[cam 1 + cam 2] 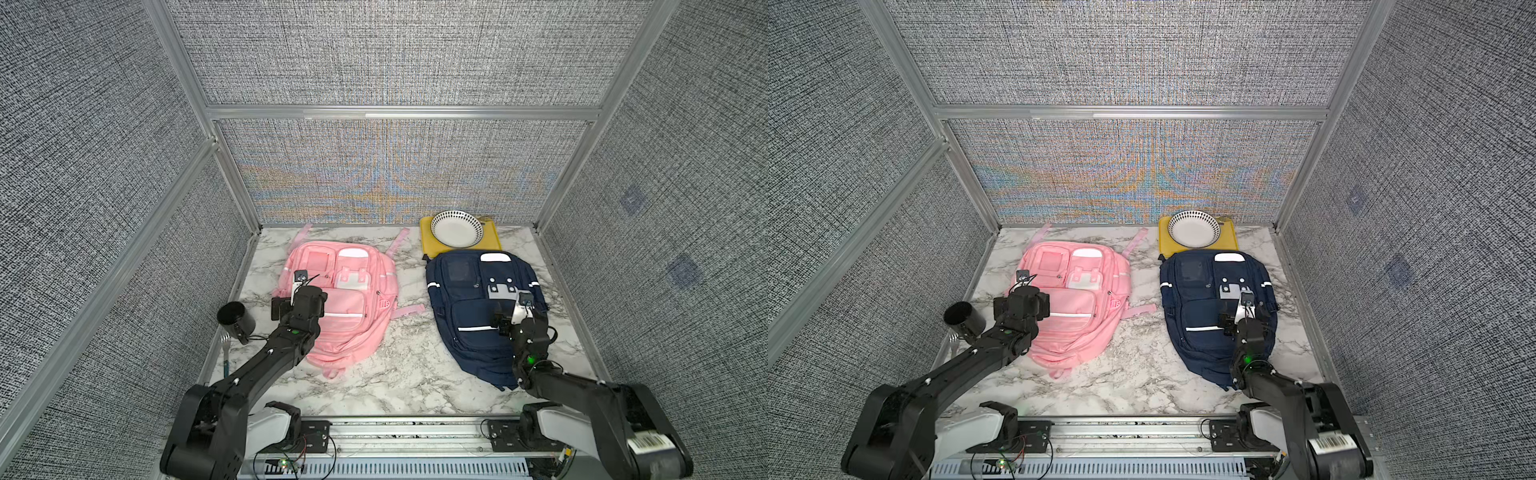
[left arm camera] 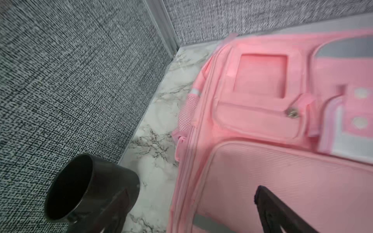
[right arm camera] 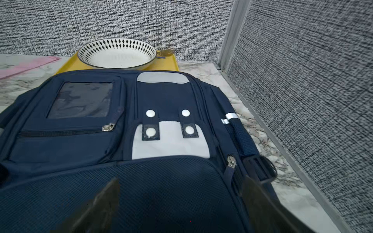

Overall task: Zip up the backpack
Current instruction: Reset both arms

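Two backpacks lie flat on the marble table in both top views: a pink backpack [image 1: 345, 307] on the left and a navy backpack [image 1: 473, 303] on the right. My left gripper [image 1: 299, 301] hovers open over the pink bag's left edge; in the left wrist view its jaws [image 2: 189, 197] are wide apart with nothing between them. My right gripper [image 1: 515, 318] stands open above the navy bag's lower front pocket [image 3: 161, 191], empty. A metal zipper pull [image 3: 231, 161] lies at that pocket's upper right corner, just ahead of one fingertip [image 3: 250, 187].
A black cup [image 1: 235, 320] stands upright by the left wall, close to my left gripper, with a fork [image 1: 225, 349] nearer the front. A yellow tray [image 1: 428, 245] holding a patterned bowl [image 1: 456, 228] sits behind the navy bag. Grey walls enclose three sides.
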